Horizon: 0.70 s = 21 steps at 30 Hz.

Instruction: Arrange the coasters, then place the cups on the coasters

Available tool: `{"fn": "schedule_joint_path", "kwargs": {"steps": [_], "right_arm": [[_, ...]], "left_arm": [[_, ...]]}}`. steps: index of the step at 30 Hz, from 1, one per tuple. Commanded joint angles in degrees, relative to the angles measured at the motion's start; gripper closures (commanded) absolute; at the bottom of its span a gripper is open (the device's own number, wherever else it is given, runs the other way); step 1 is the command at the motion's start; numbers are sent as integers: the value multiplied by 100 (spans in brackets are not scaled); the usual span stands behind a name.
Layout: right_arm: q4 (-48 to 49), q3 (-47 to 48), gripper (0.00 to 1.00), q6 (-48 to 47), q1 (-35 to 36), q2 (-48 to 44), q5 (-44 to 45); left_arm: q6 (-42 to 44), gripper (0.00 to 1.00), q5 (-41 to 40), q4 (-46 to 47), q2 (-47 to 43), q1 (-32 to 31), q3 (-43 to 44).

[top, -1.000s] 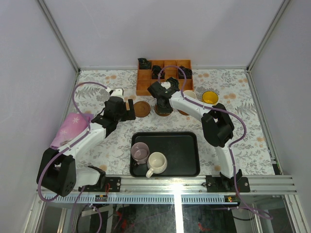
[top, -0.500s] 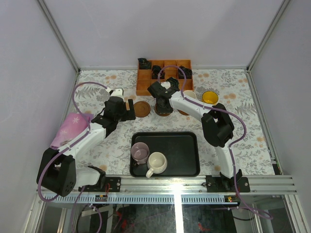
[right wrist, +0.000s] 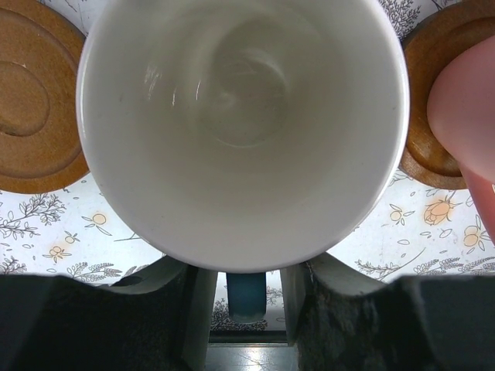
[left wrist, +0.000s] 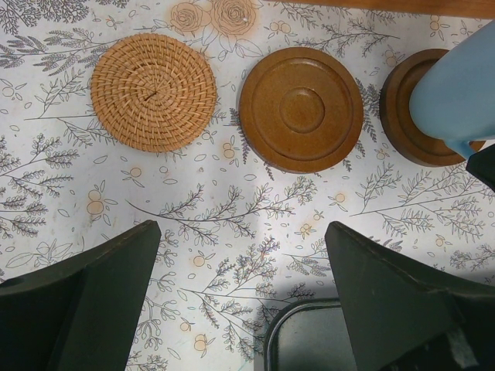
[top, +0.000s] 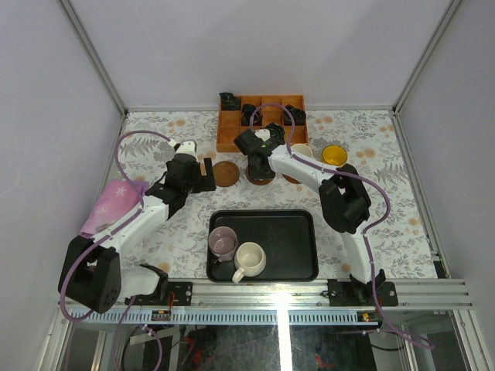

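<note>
Straddling the cup's handle (right wrist: pixel 247 301), the right gripper (right wrist: pixel 247 280) is seen with jaws slightly parted, apparently clear of it; just beyond, the light blue cup (right wrist: pixel 244 131) is seated upright on a dark coaster (left wrist: pixel 393 108), so straight withdrawal is favoured.

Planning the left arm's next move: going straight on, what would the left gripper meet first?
Probably the flowered tablecloth, just short of the bare brown coaster; depth is unclear.

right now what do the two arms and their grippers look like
Both the left arm and the right arm are white links with bulky black joints. A purple cable loops along each. The left gripper and right gripper are black, each with two blunt, wedge-shaped fingers.
</note>
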Motion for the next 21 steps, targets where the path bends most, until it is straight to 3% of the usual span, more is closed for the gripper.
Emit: {"fn": "schedule_joint_path", "kwargs": {"steps": [1,5,11,21], "right_arm": [[35,257,58,-51,-26,37,192],[-10,191,56,-25,-25,-67,189],[-19,-157,40,-27,-8,-526,96],[9,-1525,33,-227,116,-2233,22]], "left_arm": [[18,12,-19,294,-95,-32,-47],[18,12,-13,297,-102,-30,-51],[27,12,-7,285,-91,-37,-47],[-35,12,-48,20,-288,-31,60]]}}
